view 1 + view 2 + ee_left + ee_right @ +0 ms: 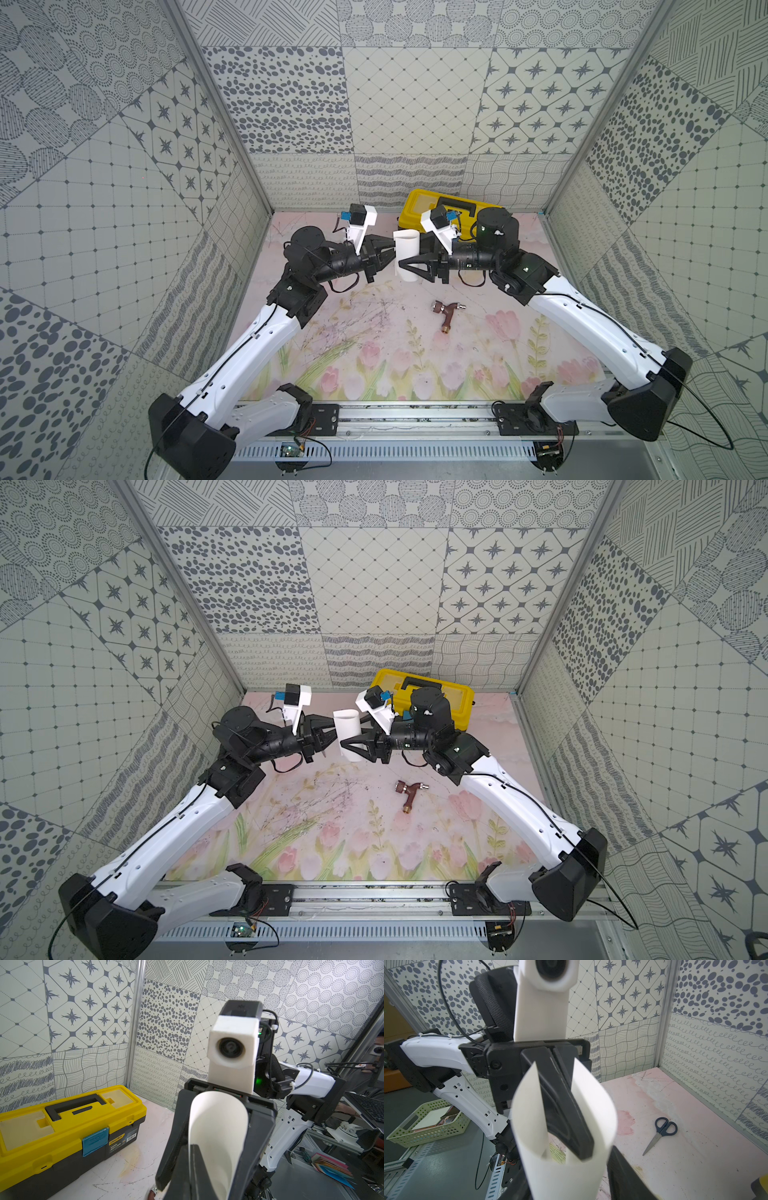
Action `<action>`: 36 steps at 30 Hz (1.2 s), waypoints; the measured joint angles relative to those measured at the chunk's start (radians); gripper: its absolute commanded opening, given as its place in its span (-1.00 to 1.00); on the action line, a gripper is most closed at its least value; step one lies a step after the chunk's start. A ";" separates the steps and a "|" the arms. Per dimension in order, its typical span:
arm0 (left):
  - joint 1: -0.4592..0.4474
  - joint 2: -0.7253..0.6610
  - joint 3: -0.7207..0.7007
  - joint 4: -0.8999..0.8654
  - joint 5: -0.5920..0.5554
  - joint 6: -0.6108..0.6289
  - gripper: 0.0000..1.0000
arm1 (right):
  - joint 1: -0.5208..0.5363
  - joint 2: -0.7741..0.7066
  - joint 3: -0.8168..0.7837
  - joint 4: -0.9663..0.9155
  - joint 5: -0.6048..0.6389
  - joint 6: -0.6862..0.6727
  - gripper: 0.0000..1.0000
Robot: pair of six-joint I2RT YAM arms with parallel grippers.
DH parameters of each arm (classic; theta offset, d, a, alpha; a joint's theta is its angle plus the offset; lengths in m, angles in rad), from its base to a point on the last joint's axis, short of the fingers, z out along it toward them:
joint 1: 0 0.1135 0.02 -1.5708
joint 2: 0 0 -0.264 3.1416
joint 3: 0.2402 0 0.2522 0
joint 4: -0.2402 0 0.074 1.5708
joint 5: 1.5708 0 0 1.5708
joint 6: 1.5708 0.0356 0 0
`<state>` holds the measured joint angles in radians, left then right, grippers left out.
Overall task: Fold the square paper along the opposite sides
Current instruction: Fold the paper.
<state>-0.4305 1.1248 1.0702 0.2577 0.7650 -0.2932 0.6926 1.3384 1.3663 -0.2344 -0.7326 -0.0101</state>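
Spotter: Risks, as you see them?

Operator: I have the square paper (405, 245) up in the air, just in front of the yellow toolbox (419, 205). It is bowed into a loose loop, not creased. My left gripper (581, 1147) has its fingers together. As far as I can judge they are pinched on the sheet near its free edges, though the curl hides the exact pinch. My right gripper (409, 258) has its fingers apart, one on each side of the loop. The squeeze is my worry: if those fingers meet off-centre, the bend flattens crooked and the opposite sides won't line up. The thin sheet could also slide out of the left pinch, since nothing else seems to carry it.

Spotter: Room to move?

Operator: It's tight on the toolbox side. My right arm (498, 232) overlaps the box in both top views, and the back wall (411, 178) stands right behind the box. Away from the toolbox, toward me, the table (374, 332) lies open as far as a brass tap fitting (446, 316), which is well apart from both grippers. Scissors (661, 1132) lie on the left arm's side of the toolbox, clear of the paper. I'd bring the work away from the toolbox before pressing any crease.
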 measured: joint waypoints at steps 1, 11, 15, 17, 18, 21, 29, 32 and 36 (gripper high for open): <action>0.000 0.000 0.000 0.000 0.000 0.000 -1.00 | 0.000 0.000 0.000 0.001 0.000 0.000 0.02; 0.000 -0.002 0.000 0.006 0.000 0.000 -1.00 | 0.004 0.000 0.000 0.000 0.000 0.000 -0.02; 0.000 -0.003 0.000 0.006 0.000 0.000 -1.00 | 0.008 0.001 0.000 0.000 0.000 0.000 -0.05; 0.000 -0.005 0.000 0.006 0.000 0.000 -1.00 | 0.009 0.002 0.000 0.000 0.000 -0.001 -0.08; 0.000 -0.006 0.000 0.006 0.000 0.000 -1.00 | 0.009 0.002 0.000 0.000 0.000 -0.001 -0.09; 0.000 -0.006 0.000 0.007 0.000 0.000 -1.00 | 0.008 0.002 0.000 0.000 0.001 -0.001 -0.13; 0.000 -0.006 0.000 0.007 0.000 0.000 -1.00 | 0.009 0.003 0.000 0.000 0.000 -0.001 -0.17; 0.000 -0.006 -0.002 0.007 0.002 0.000 -1.00 | 0.009 0.003 0.000 0.000 0.000 -0.001 -0.18; 0.000 -0.006 -0.006 0.008 0.003 -0.001 -1.00 | 0.009 0.004 0.000 0.004 0.000 0.000 -0.21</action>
<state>-0.4309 1.1183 1.0645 0.2653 0.7681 -0.2939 0.7017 1.3422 1.3663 -0.2302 -0.7322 -0.0097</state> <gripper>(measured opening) 0.061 0.398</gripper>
